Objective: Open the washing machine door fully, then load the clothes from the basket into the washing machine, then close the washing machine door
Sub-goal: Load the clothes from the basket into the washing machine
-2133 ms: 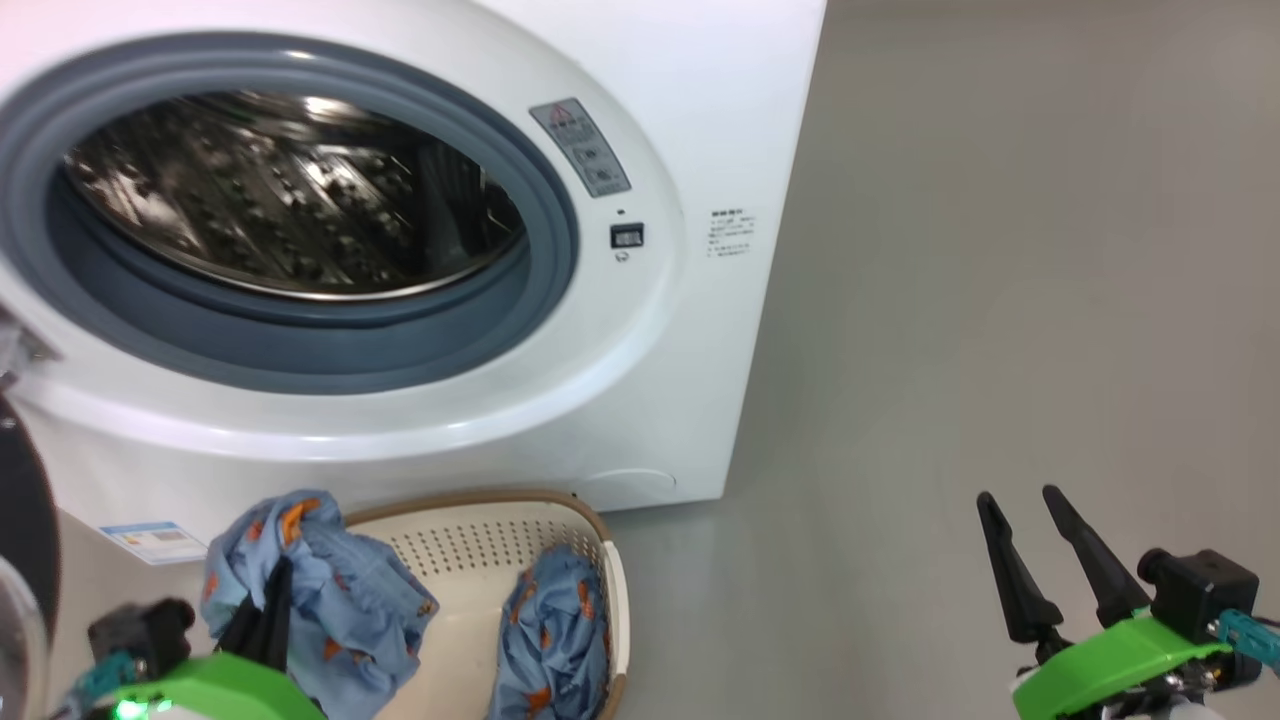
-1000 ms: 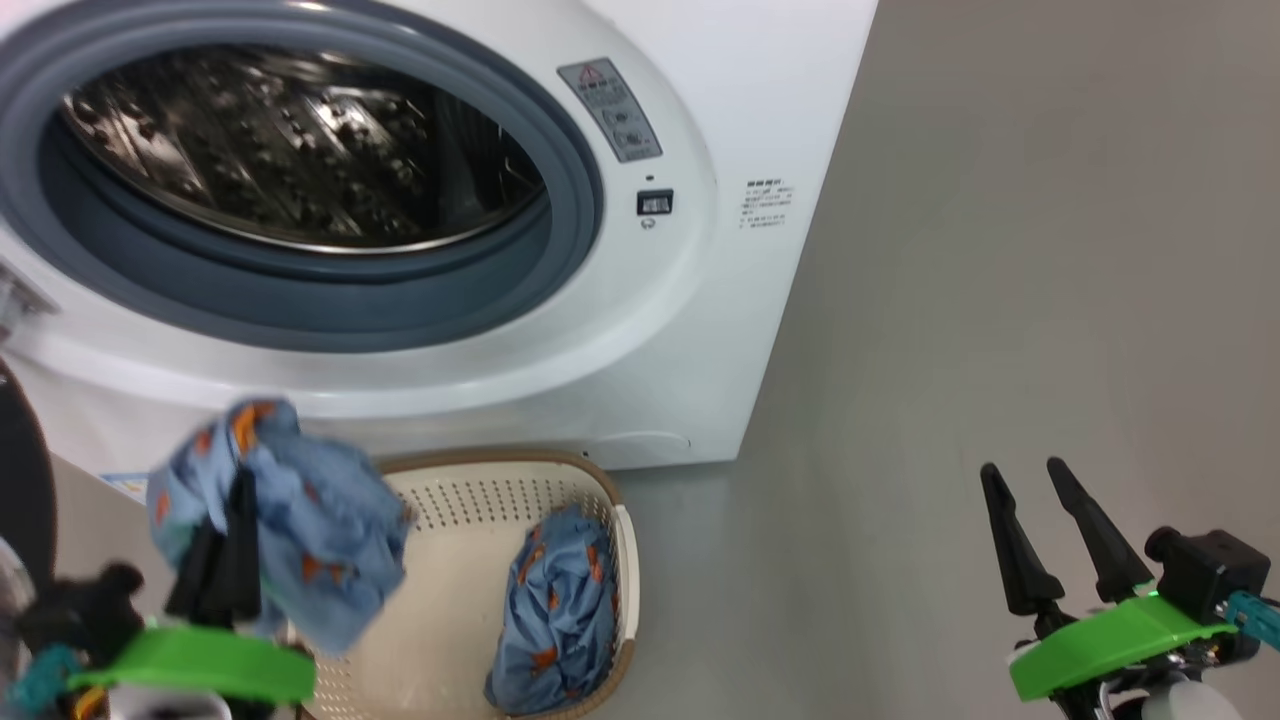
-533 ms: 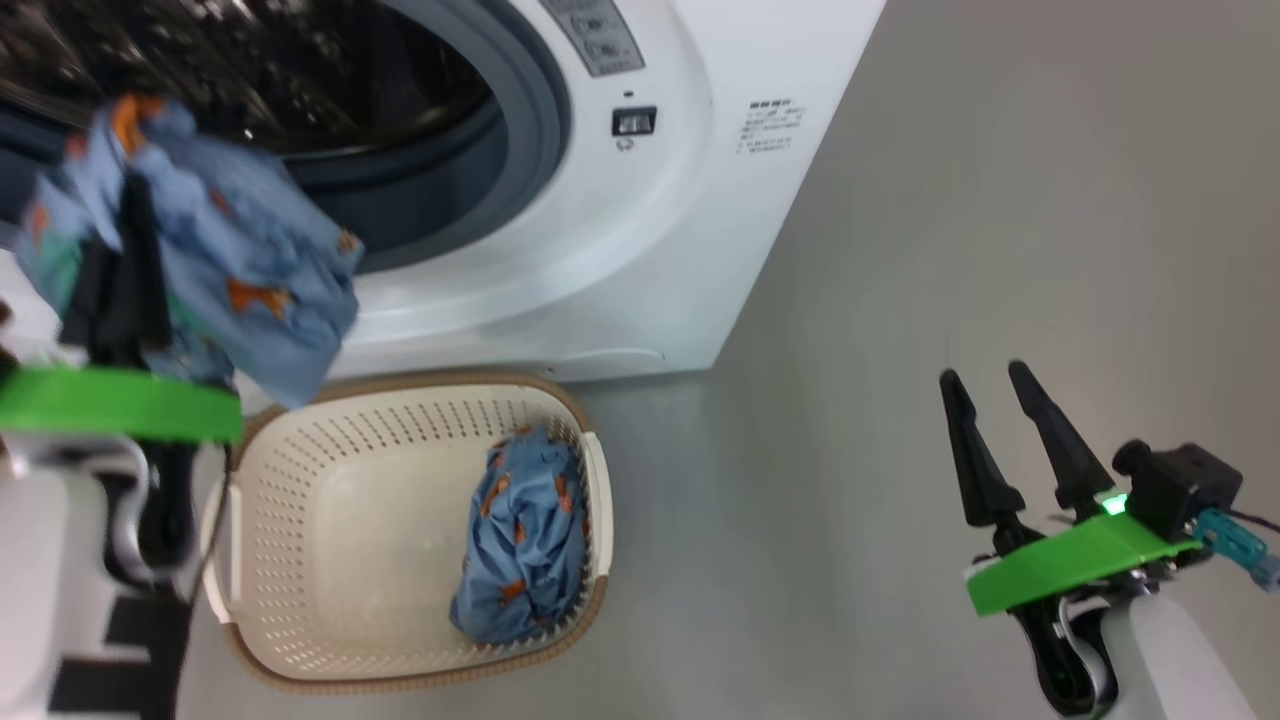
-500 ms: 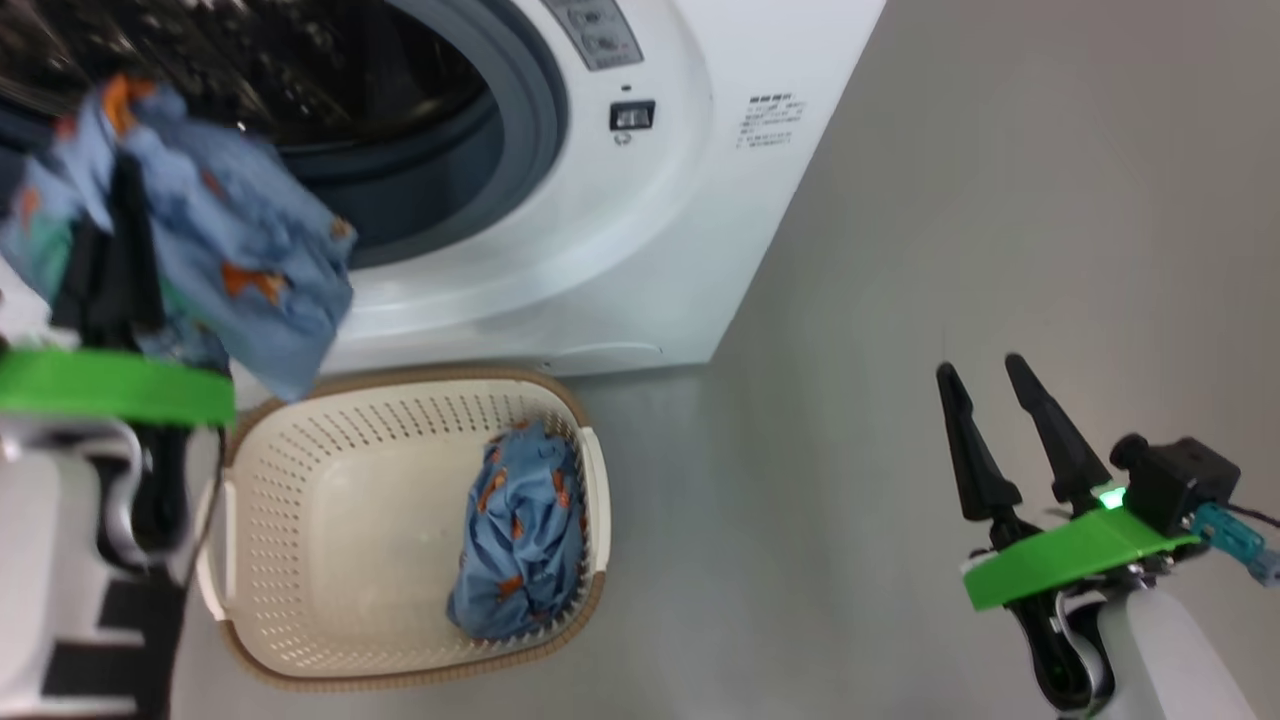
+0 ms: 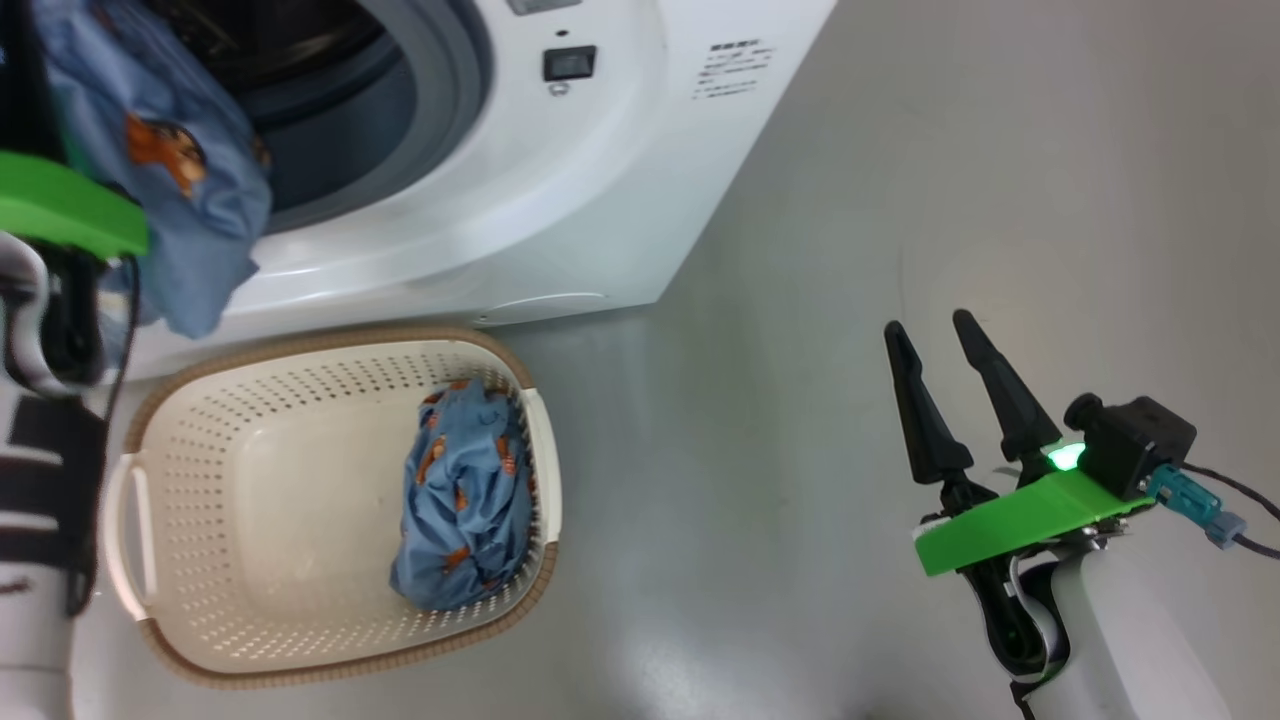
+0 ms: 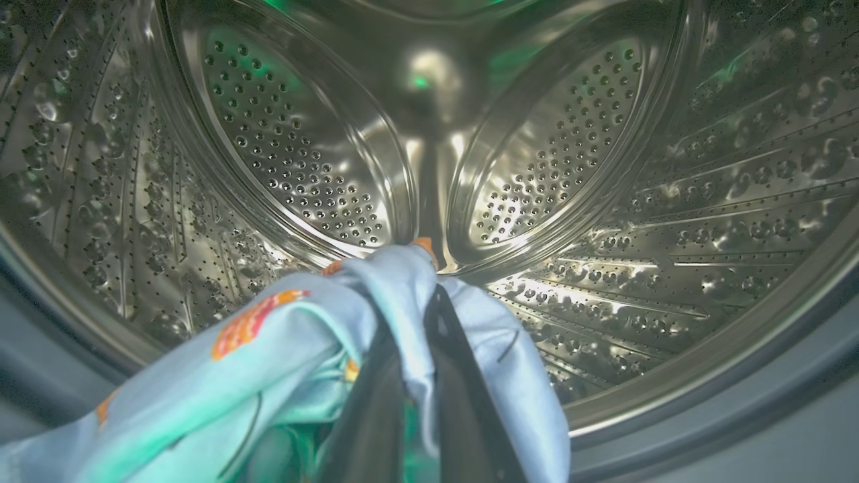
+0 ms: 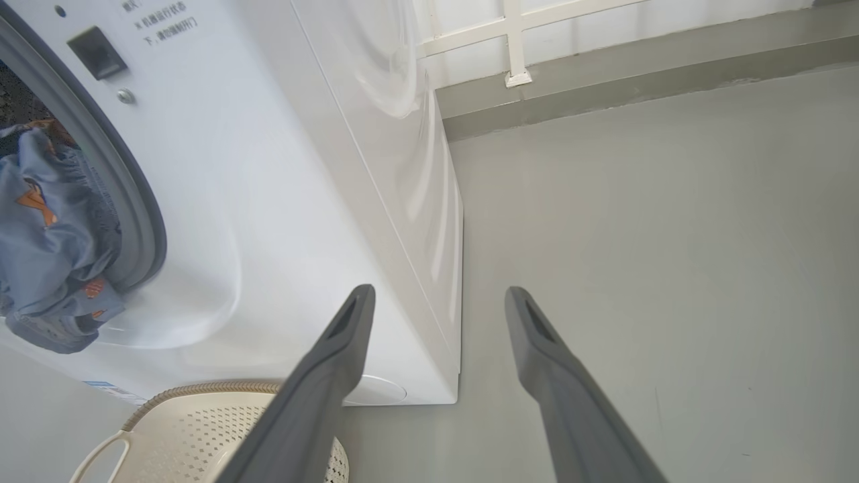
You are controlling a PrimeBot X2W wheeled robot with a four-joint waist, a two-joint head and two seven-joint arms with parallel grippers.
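Note:
The washing machine (image 5: 600, 180) stands with its mouth uncovered; its door is out of view. My left gripper (image 6: 429, 295) is shut on a light blue garment (image 6: 282, 355) and holds it at the drum's mouth, facing the steel drum (image 6: 302, 168). In the head view this garment (image 5: 170, 170) hangs in front of the grey gasket (image 5: 450, 90). A second garment (image 5: 460, 500) lies at the right end of the basket (image 5: 330, 337) on the floor before the machine. My right gripper (image 5: 925, 322) stands open over bare floor, holding nothing.
Grey floor (image 5: 900, 150) stretches to the right of the machine. A white wall with a low grey skirting (image 7: 637, 60) runs behind it. In the right wrist view the basket rim (image 7: 201, 389) sits just left of my open right gripper (image 7: 439, 290).
My left gripper has lifted the garment from above the basket to the drum's mouth. The head camera has shifted, too. The right gripper stays open.

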